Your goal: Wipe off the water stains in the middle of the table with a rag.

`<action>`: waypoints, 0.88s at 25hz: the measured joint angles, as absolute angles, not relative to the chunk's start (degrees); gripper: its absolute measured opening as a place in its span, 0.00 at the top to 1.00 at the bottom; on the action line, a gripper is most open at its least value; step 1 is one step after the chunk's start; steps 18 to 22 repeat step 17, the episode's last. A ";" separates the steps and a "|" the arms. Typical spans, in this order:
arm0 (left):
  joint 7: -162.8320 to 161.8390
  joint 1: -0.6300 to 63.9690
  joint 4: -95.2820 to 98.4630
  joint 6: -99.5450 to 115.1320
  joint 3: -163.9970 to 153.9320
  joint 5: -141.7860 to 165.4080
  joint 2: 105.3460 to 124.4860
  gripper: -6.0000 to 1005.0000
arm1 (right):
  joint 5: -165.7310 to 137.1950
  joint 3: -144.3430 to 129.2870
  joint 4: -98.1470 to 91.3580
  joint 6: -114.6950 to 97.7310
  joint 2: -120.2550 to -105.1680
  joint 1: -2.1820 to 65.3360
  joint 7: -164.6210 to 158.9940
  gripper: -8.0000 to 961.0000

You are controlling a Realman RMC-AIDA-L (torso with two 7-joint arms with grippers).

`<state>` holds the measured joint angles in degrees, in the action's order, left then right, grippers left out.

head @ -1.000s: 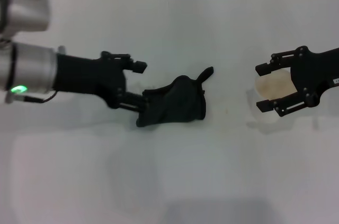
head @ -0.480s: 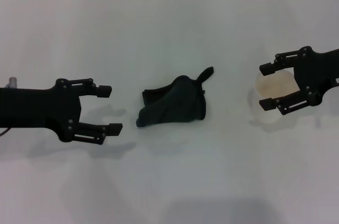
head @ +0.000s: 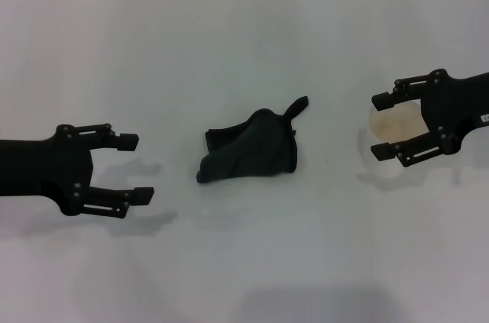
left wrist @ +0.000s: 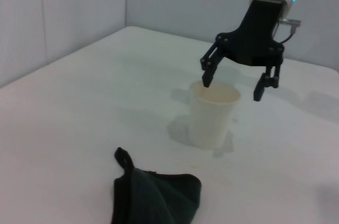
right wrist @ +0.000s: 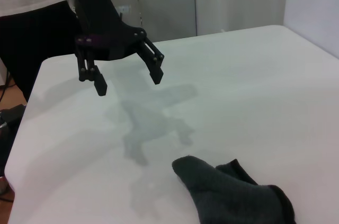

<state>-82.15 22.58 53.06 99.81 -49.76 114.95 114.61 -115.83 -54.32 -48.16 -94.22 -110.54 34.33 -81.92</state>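
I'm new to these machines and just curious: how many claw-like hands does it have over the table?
2. The left gripper hangs open on the robot's left, apart from the rag. The right gripper is open above the cup on the right. None seems hidden.

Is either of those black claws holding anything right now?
No. The left gripper is open, off to the side of the rag. The right gripper is open above the cup, not gripping it.

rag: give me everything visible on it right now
The rag is a dark charcoal-black soft cloth, crumpled into a folded heap with a narrow pointed tab sticking out at its far edge. It lies on the white table near the middle, between the two grippers. Nothing grips or touches it: the left gripper hangs open, clear of it.
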 joint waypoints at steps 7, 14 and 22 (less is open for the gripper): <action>-81.98 22.43 53.06 99.71 -48.38 115.09 114.18 0.11 | -115.80 -54.32 -48.24 -93.41 -110.57 34.26 -81.97 0.14; -81.95 22.41 53.06 99.06 -48.34 115.73 114.08 0.11 | -115.83 -54.32 -48.16 -92.81 -110.52 34.42 -82.00 0.14; -81.93 22.52 53.07 98.71 -48.34 115.93 114.08 0.11 | -115.83 -54.32 -48.16 -92.81 -110.51 34.57 -82.00 0.14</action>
